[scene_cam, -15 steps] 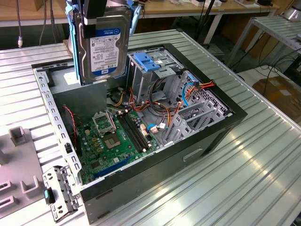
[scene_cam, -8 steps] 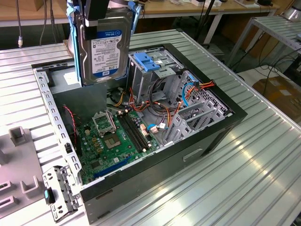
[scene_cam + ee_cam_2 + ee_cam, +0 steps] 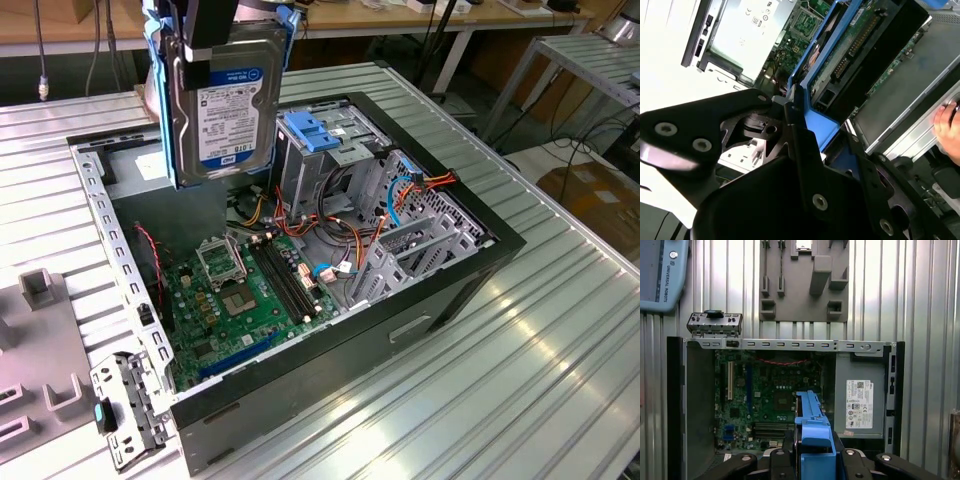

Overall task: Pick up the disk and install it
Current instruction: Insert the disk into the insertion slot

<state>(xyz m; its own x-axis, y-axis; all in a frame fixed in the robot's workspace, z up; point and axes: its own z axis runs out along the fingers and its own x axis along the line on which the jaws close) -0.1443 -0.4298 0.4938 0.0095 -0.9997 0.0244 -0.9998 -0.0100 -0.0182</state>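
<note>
**Gripper and load above the open chassis.** The black two-finger gripper (image 3: 213, 40) is pinched onto the upper edge of the flat, silver, rectangular hard drive with a dark-blue-and-white label and a blue plastic carrier (image 3: 225, 110). The disk hangs on edge directly below the hand, touching nothing else, with its label towards the exterior camera.

Below the hand lies the open black computer case (image 3: 440, 290), with the green motherboard (image 3: 240, 300) on its floor. In the first wrist view, the grey power-supply box with a white label (image 3: 860, 405) sits inside the case beside the motherboard, also below the hand. Lower than the hand and off to one side stands the grey metal drive cage (image 3: 345, 175), topped by a blue plastic clip (image 3: 310, 130). Orange and red cables (image 3: 345, 225) run just beside its foot.

The step in hand appears to be the carry towards the cage. To do it well:
- Hold the disk square, with the carrier's rails parallel to the cage opening.
- Hold its lower edge above the case rim and the cables.
- Travel slowly, since the grip is on a narrow edge and a swing could twist the disk in the fingers.
</note>
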